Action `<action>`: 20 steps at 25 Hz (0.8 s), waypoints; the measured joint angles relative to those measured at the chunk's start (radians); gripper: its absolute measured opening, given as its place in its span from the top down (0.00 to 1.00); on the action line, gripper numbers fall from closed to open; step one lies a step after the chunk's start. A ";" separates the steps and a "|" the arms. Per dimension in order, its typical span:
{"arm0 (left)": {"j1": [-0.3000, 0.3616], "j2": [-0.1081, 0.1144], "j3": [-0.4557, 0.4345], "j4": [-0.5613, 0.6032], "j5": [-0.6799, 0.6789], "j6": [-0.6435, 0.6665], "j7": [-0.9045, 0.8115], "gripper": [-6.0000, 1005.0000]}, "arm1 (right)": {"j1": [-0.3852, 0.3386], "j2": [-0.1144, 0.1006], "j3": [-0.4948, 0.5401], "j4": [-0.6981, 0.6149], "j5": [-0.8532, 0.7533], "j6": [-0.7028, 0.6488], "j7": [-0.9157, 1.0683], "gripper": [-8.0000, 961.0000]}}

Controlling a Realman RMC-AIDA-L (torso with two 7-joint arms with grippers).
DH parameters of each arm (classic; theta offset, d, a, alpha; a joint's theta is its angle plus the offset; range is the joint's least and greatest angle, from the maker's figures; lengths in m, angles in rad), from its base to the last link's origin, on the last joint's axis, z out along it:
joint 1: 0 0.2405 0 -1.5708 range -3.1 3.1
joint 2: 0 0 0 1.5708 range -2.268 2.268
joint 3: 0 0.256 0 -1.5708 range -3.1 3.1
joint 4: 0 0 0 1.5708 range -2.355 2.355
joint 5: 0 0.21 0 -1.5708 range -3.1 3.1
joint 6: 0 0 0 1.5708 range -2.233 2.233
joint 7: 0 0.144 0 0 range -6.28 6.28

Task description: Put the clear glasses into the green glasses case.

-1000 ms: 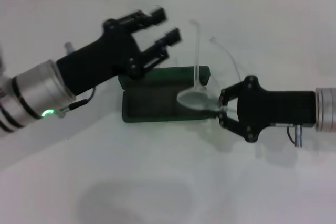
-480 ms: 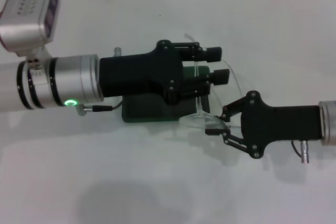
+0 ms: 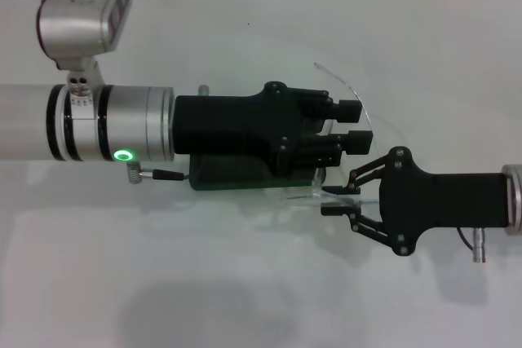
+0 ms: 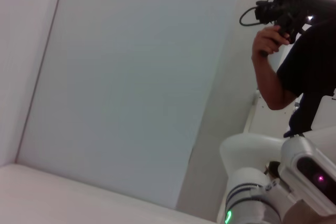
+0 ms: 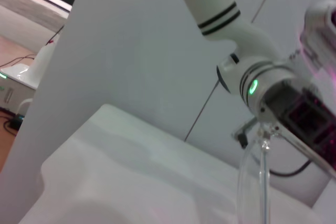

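Two grippers converge mid-bench: right gripper (image 3: 333,201) pinches the clear glasses (image 3: 314,195); left gripper (image 3: 357,126), fingers narrow, covers the green glasses case (image 3: 214,181) — lower gently, minding the open arms.

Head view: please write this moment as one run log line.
left hand: over green glasses case | right hand: shut on clear glasses | glasses: not yet inside

Bright, even overhead light; soft shadows on the table (image 3: 245,283).

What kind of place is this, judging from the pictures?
Probably a robot lab or recording room: a plain white table, white wall panels, and a person holding a camera beside the robot.
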 joint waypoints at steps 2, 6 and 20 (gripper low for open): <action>-0.003 0.000 0.000 0.000 0.007 0.000 -0.021 0.54 | -0.001 -0.001 0.001 -0.003 0.011 -0.007 -0.005 0.86; -0.004 -0.001 0.000 0.000 0.016 0.000 -0.051 0.54 | -0.008 -0.001 0.001 -0.004 0.032 -0.018 -0.045 0.86; -0.024 -0.008 0.003 0.000 0.068 0.007 -0.135 0.54 | -0.024 0.002 0.000 -0.004 0.069 -0.055 -0.092 0.86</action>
